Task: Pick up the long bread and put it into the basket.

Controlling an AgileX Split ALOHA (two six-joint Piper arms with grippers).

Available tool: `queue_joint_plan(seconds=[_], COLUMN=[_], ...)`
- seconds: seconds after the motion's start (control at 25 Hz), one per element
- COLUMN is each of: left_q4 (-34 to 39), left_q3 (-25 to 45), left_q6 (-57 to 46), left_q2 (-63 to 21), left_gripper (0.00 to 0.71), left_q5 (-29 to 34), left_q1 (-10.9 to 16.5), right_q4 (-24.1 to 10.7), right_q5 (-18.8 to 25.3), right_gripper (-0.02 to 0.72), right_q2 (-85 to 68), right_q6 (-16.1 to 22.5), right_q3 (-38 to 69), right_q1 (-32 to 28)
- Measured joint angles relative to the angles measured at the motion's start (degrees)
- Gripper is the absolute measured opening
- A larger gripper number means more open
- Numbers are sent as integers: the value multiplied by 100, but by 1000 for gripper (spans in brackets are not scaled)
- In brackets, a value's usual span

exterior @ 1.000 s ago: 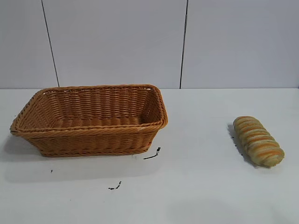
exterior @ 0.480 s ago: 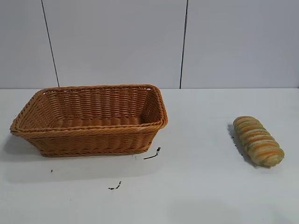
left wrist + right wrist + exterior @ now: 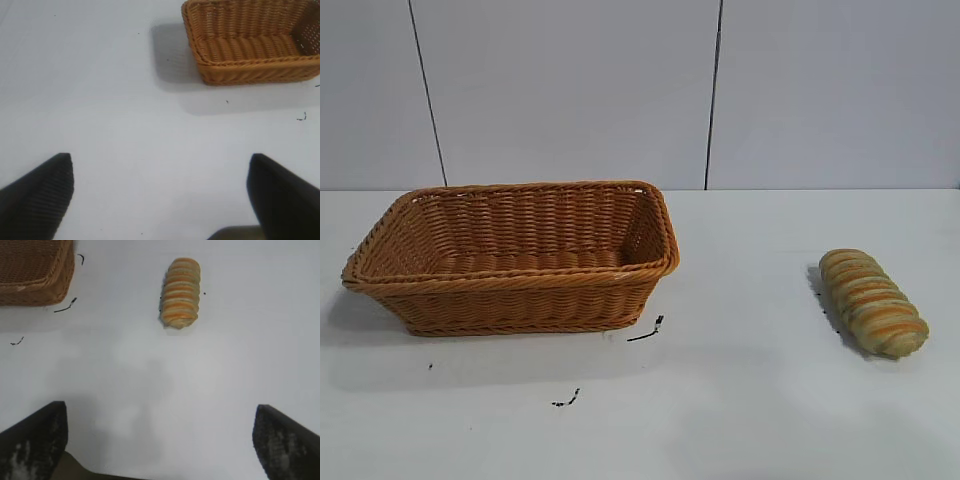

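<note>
The long bread [image 3: 872,301], tan with orange-brown stripes, lies on the white table at the right of the exterior view. It also shows in the right wrist view [image 3: 180,292], ahead of my right gripper [image 3: 160,412], which is open and empty above bare table. The woven wicker basket [image 3: 510,255] stands at the left, empty. It shows in the left wrist view [image 3: 250,42], far from my left gripper [image 3: 161,162], which is open and empty. Neither gripper shows in the exterior view.
Small black marks [image 3: 646,330] lie on the table just in front of the basket's right corner, and more [image 3: 566,399] nearer the front. A grey panelled wall [image 3: 640,90] stands behind the table.
None in the bread or basket; a faint shadow has grown on the table at the front right.
</note>
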Motion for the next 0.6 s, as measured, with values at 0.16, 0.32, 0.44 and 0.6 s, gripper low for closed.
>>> queue_joint_plan(seconds=[0.16,0.32,0.44,0.6], left_q4=[0,0,0,0], left_q3=[0,0,0,0], left_q6=[0,0,0,0], left_q2=[0,0,0,0], left_gripper=[693,693,693,693], left_q5=[0,0,0,0], left_q1=[0,0,0,0], right_q4=[0,-56,-215,-276], right_q5=[17,51,89,100], right_gripper=[690,690,690,690], right_q2=[1262,2429,3223,4191], right_q6=[0,6,14,0], right_q3=[-773,-1508,-2017,-2578], right_q1=[0,0,0,0])
